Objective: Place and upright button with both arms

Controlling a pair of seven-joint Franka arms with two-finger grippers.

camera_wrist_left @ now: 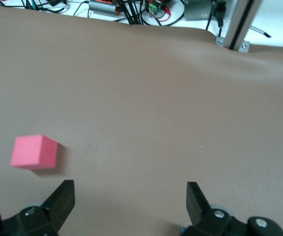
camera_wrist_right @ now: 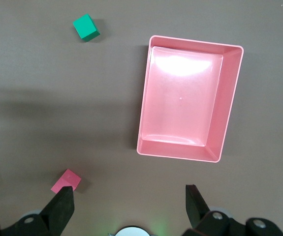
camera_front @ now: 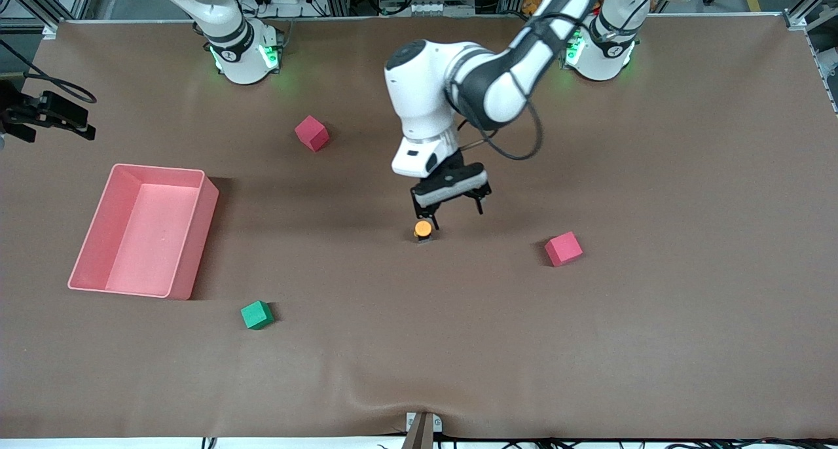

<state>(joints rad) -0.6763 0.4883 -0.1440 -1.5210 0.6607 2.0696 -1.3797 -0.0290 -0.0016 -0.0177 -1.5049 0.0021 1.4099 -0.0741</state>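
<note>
Sitting on the bench, button (camera_front: 423, 229), orange cap facing up, at 7 o'clock beneath left gripper (camera_front: 452, 208); fingers wide open, empty. Right gripper (camera_wrist_right: 129, 204) waits, open, empty.

two white jointed arms with black bands, green-lit bases, black cable looped at left arm's wrist, black two-finger left gripper (camera_front: 450, 208), right gripper (camera_wrist_right: 129, 202) likewise black

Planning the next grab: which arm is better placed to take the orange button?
The left. Its open claw hangs well above the button in the middle of the table. The right claw, also open, is up over the pink bin at the right arm's end, away from the button.
</note>
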